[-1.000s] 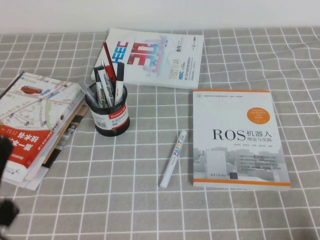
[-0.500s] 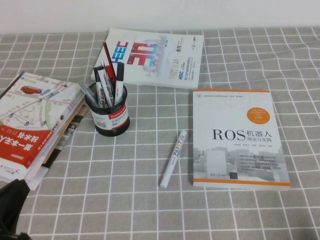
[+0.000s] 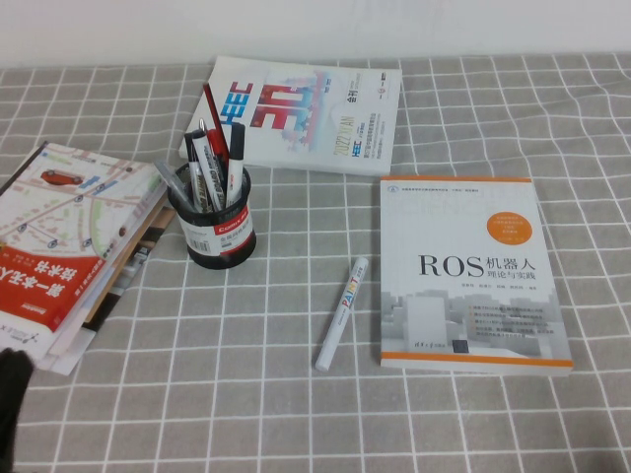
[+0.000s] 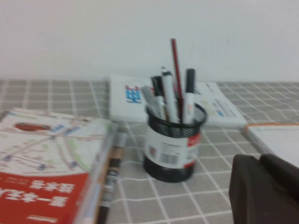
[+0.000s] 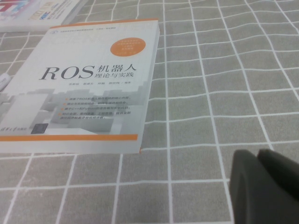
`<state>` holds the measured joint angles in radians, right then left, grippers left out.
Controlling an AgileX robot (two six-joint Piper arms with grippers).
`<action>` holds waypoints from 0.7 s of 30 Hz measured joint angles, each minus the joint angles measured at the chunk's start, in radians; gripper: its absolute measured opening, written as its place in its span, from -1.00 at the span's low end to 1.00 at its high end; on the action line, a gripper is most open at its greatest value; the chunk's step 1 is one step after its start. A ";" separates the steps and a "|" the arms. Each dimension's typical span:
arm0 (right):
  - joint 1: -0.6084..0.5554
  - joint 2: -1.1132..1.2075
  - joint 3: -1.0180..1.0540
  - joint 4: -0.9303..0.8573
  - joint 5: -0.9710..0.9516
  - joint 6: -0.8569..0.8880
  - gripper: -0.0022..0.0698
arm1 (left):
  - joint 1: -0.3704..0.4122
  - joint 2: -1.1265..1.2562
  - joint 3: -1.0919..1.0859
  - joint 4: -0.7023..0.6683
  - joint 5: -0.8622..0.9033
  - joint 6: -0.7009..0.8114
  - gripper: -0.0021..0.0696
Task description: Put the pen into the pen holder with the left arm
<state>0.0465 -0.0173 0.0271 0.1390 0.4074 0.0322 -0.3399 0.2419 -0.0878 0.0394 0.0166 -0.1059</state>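
Note:
The pen (image 3: 235, 166), white-barrelled with a black cap, stands cap up in the black mesh pen holder (image 3: 219, 236) among several other pens. In the left wrist view the pen (image 4: 188, 100) and the pen holder (image 4: 170, 149) are ahead of my left gripper (image 4: 259, 161), which is shut, empty and well apart from them. In the high view only a dark part of the left arm (image 3: 12, 404) shows at the bottom left corner. My right gripper (image 5: 257, 156) is shut and empty over bare cloth near the ROS book (image 5: 84, 84).
An all-white marker with coloured lettering (image 3: 342, 313) lies beside the ROS book (image 3: 473, 271). A thin red pen (image 3: 214, 108) stands in the holder. A white magazine (image 3: 315, 113) lies behind it. A stack of map books (image 3: 69, 246) lies at the left.
The left arm's dark shape has shifted along the left edge and drawn down toward the bottom left corner. The pens, holder and books have not moved.

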 joint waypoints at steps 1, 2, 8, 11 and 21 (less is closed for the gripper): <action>0.000 0.000 0.000 0.000 0.000 0.000 -0.98 | 0.016 -0.016 0.012 -0.019 -0.010 0.025 -0.94; 0.000 0.000 0.000 0.000 0.000 0.000 -0.98 | 0.037 -0.034 0.028 -0.039 -0.017 0.049 -0.94; 0.000 0.000 0.000 0.000 0.000 0.000 -0.98 | 0.132 -0.160 0.108 -0.080 -0.035 0.100 -0.94; 0.000 0.000 0.000 0.000 0.000 0.000 -0.98 | 0.158 -0.233 0.112 -0.125 -0.002 0.151 -0.94; 0.000 0.000 0.000 0.000 0.000 0.000 -0.98 | 0.169 -0.253 0.112 -0.151 0.313 0.213 -0.94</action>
<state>0.0465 -0.0173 0.0271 0.1390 0.4074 0.0322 -0.1713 -0.0111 0.0241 -0.1117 0.3293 0.1068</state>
